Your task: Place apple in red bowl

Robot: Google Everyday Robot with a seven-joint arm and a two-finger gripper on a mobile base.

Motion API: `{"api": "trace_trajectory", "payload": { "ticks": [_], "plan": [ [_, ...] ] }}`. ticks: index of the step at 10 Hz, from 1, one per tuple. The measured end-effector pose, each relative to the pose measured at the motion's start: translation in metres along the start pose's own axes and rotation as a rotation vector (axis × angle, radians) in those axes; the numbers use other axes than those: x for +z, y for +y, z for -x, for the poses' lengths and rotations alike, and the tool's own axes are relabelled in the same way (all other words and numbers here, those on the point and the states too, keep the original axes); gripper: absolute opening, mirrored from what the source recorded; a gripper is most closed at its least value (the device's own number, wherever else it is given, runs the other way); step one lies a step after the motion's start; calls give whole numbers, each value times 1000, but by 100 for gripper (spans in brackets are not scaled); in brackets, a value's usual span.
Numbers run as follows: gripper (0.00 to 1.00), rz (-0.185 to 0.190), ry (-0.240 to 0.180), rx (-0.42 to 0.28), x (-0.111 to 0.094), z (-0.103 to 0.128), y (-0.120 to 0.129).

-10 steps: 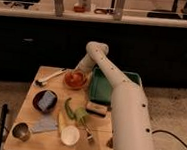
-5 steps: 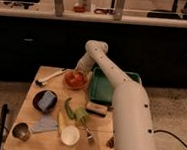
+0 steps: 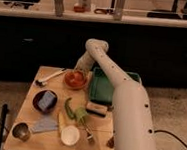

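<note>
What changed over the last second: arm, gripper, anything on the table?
Little visibly changed. The gripper still hangs at the far rim of the red bowl, with the arm raised slightly; no grasp or release shows. The dark bowl, white bowl and green tray lie where they were.

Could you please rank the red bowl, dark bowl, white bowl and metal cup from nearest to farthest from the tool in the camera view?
The tool hangs over the red bowl's far edge.
1. red bowl, directly beneath it.
2. dark bowl, table's left side.
3. white bowl, near the front edge.
4. metal cup, front-left corner.
</note>
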Motion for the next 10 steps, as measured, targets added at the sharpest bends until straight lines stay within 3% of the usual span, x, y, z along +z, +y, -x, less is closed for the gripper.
{"api": "trace_trajectory", "payload": {
  "ticks": [3, 10],
  "plan": [
    [79, -5, 0, -2, -5, 0, -1],
    [80, 10, -7, 6, -6, 1, -7]
  ]
}}
